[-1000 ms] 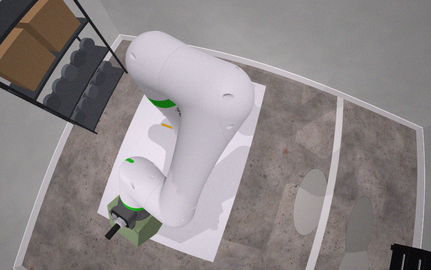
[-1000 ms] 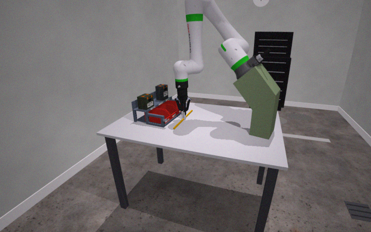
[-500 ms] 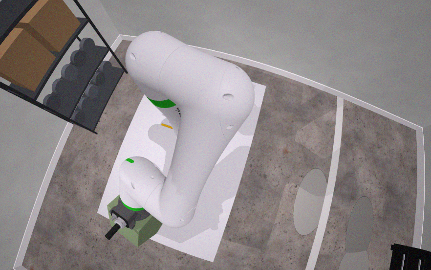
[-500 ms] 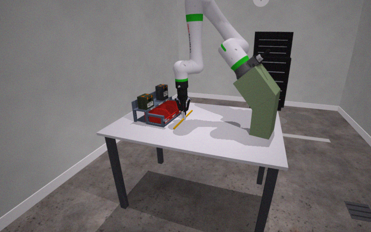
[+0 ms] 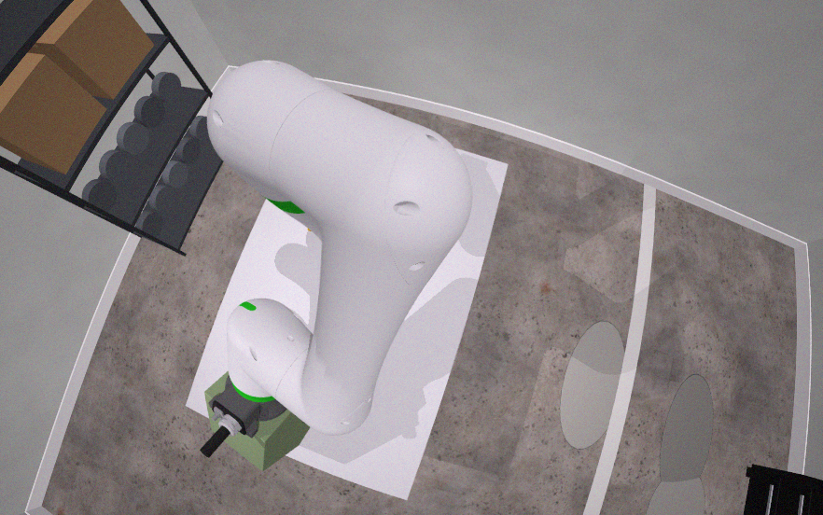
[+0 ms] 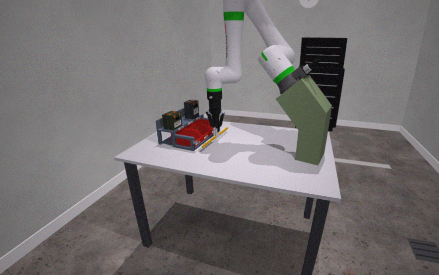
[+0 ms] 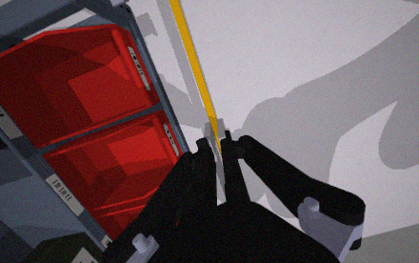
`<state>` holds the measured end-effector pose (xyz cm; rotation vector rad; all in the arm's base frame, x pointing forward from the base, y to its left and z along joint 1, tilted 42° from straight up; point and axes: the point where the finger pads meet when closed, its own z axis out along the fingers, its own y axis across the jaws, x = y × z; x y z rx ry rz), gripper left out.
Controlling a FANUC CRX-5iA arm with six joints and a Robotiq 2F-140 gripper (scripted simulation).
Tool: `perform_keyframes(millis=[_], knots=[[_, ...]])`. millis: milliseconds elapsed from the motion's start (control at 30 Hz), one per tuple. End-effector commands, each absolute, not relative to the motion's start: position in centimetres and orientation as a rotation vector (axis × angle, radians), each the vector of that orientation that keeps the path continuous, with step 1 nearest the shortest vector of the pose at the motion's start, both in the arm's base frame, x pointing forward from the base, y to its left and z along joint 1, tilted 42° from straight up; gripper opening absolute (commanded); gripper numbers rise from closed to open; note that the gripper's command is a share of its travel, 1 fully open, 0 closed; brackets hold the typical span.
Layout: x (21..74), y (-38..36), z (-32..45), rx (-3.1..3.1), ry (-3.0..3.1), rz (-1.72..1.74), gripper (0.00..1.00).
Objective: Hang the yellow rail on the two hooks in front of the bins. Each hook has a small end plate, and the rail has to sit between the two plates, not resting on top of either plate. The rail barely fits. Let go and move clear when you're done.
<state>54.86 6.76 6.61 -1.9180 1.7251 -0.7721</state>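
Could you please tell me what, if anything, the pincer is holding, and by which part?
The pincer holds the yellow rail near the middle of its length, above the table.

The yellow rail [image 6: 208,141] [image 7: 194,58] hangs level, in the claw [image 6: 216,133] [image 7: 216,129].

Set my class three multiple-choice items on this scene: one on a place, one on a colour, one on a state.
1. Where is the rail?
A) inside a bin
B) behind the bins
C) in front of the bins

2. What colour are the bins?
A) red
B) blue
C) white

3. How is the gripper?
A) wide open
B) shut on the rail
C) shut on a bin

Key:
1 C: the exterior view shows it along their front side.
2 A: their walls are red in the exterior and wrist views.
3 B: the wrist view shows the rail running between the closed fingertips.
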Motion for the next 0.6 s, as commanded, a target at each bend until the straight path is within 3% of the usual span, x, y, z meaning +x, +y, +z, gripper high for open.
perform_keyframes(millis=[0,567], knots=[[54.9,6.7,6.6,-1.914,1.714,-0.767,0.0],[52.8,7.0,10.6,-1.914,1.714,-0.767,0.0]])
